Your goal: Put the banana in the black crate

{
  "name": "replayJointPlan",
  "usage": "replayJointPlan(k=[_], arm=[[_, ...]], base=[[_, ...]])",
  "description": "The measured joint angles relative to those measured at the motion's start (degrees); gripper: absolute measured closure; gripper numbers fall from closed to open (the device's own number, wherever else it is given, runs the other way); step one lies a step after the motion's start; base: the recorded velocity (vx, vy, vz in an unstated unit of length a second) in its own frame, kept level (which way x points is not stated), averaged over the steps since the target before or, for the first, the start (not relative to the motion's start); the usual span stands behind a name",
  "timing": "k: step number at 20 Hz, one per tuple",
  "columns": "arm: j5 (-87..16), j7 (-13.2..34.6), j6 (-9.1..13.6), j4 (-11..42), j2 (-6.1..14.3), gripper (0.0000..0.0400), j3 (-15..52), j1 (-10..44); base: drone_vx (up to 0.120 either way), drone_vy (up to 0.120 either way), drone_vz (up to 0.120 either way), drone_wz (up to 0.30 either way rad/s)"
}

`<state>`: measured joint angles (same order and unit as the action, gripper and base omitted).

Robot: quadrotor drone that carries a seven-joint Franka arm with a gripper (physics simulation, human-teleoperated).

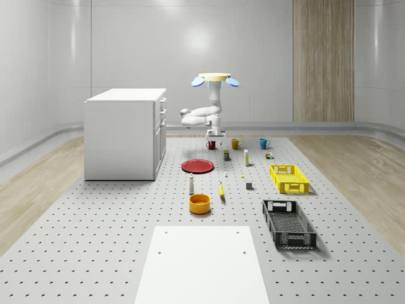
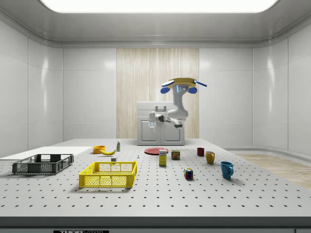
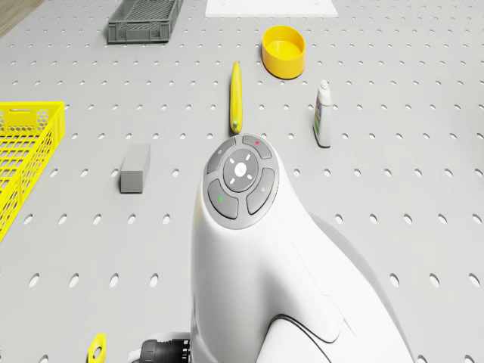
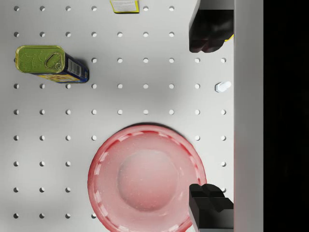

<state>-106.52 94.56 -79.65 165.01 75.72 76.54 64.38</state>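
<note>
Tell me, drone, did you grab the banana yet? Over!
Not yet. Gripper open, empty, hanging over the red plate. Drone hovering beside the cabinet. Banana on the table, black crate empty. Nothing in between.

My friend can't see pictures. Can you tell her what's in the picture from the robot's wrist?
The open gripper hangs above a red plate on a gray table dotted with holes. A green-topped can stands upright farther off, apart from the plate.
</note>
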Motion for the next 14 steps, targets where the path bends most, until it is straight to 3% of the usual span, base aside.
replayJointPlan(k=[14], arm=[[1.2,0.6,-2.5,-0.1,2.7,0.0000,0.6,0.7]], base=[[0.120,0.000,0.000,0.000]])
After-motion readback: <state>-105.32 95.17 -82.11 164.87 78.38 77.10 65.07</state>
